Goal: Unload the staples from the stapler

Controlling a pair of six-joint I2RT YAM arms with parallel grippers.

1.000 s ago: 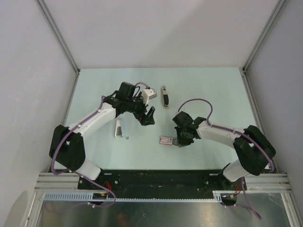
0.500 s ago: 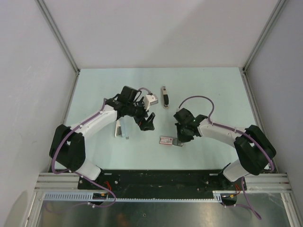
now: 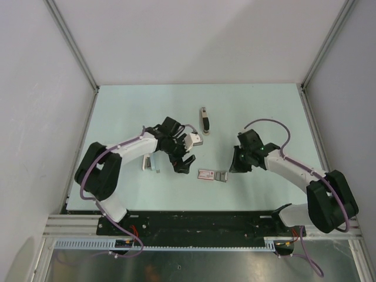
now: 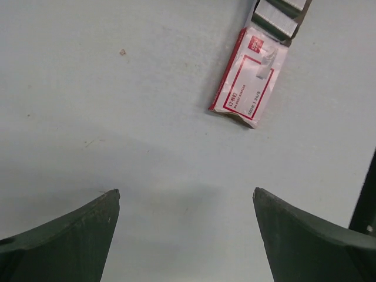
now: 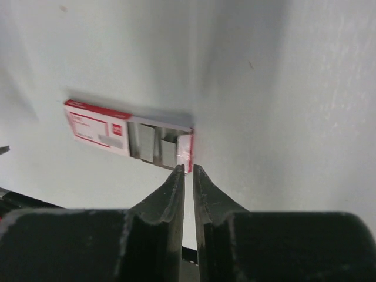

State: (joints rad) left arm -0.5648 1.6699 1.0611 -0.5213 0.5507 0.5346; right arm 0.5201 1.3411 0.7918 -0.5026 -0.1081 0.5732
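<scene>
I see the pale green table [image 3: 264, 106] carrying everything, with both arms reaching over it from the near edge. My left arm [image 3: 126, 147] bends inward. Its left gripper [image 3: 183, 164] hangs above bare tabletop, released, and in the wrist view its dark fingers [image 4: 64, 235] sit wide apart with nothing between them. My right arm [image 3: 294, 167] comes in from the other side. The right gripper [image 5: 188, 168] is clenched almost fully, with only a thin slit between its fingers [image 5: 167, 200], and I see nothing gripped in that slit.

A flat white and pale blue item [image 3: 149, 160] lies behind the left gripper, close under that arm's forearm. The arm covers part of it, so I cannot tell what it is.

The stapler [image 3: 204, 120] lies flat on the table beyond both grippers, on the far side and roughly midway between them. It is well apart from each and touched by neither.

The pink-and-white labelled box [image 5: 97, 129] lies just ahead of the right gripper's tips and to their left. Seen from the left gripper it lies ahead and to the right.

The staples [image 5: 153, 144] are short grey blocks at the end of the box nearest the right gripper, just ahead of its tips and not touching them.
</scene>
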